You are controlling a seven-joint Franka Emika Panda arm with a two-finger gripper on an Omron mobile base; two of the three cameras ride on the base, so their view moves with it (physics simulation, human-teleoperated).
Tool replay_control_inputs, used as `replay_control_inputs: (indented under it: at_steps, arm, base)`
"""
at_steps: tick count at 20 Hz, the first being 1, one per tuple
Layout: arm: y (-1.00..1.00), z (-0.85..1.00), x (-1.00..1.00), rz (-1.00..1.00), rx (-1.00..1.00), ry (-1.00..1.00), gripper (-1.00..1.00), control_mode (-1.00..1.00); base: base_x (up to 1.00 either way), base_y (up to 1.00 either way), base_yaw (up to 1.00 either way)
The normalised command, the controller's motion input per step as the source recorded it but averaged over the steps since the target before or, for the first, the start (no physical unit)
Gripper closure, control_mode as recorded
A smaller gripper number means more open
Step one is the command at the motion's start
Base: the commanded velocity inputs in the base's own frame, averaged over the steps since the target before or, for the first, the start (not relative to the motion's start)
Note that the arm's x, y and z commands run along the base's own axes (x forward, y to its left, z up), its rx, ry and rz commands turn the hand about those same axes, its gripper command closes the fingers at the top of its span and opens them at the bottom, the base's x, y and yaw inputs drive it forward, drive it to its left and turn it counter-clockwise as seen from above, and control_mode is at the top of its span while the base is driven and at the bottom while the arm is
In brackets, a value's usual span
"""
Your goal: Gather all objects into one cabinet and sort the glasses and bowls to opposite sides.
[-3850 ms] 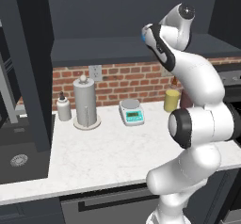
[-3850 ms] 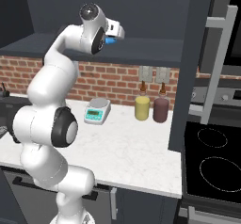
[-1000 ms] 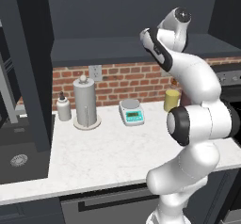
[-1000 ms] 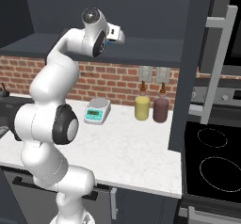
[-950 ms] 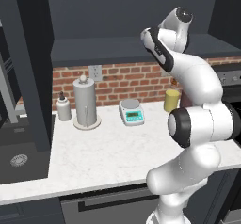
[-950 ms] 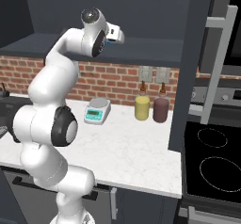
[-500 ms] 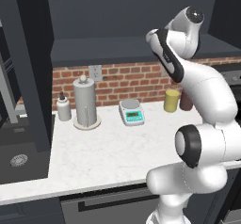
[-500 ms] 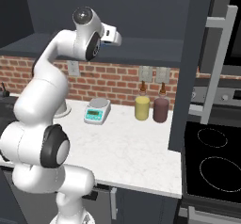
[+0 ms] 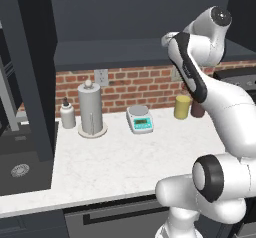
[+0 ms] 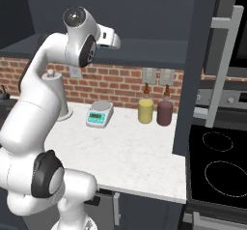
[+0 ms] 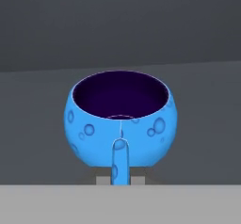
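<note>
Transport step, by the look of it: small blue mug (image 11: 120, 122) pinched by its handle in the jaws, raised at cabinet (image 10: 159, 11) height. Next: into the cabinet, onto the glasses' side, then release.

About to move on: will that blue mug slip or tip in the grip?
The blue mug looks rigid and glossy, so probably slippery. The end effector seems shut on its handle alone, so it may pivot. Its round belly would likely roll if dropped.
</note>
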Motion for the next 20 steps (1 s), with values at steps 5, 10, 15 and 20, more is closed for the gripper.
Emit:
replay_control_inputs:
  at_steps: [5, 10, 15, 20]
  arm:
    - [0.00, 0.21, -0.34, 0.00, 0.00, 0.01, 1.00, -1.00]
    - [0.00, 0.40, -0.53, 0.00, 0.00, -0.02, 1.00, -1.00]
    - [0.00, 0.18, -0.83, 0.01, 0.00, -0.01, 1.00, -1.00]
    - [0.00, -0.15, -1.00, 0.01, 0.00, 0.00, 1.00, -1.00]
  base:
    - [0.00, 0.00, 0.00]
    - [0.00, 0.00, 0.00]
    - [0.00, 0.00, 0.00]
    - [0.00, 0.00, 0.00]
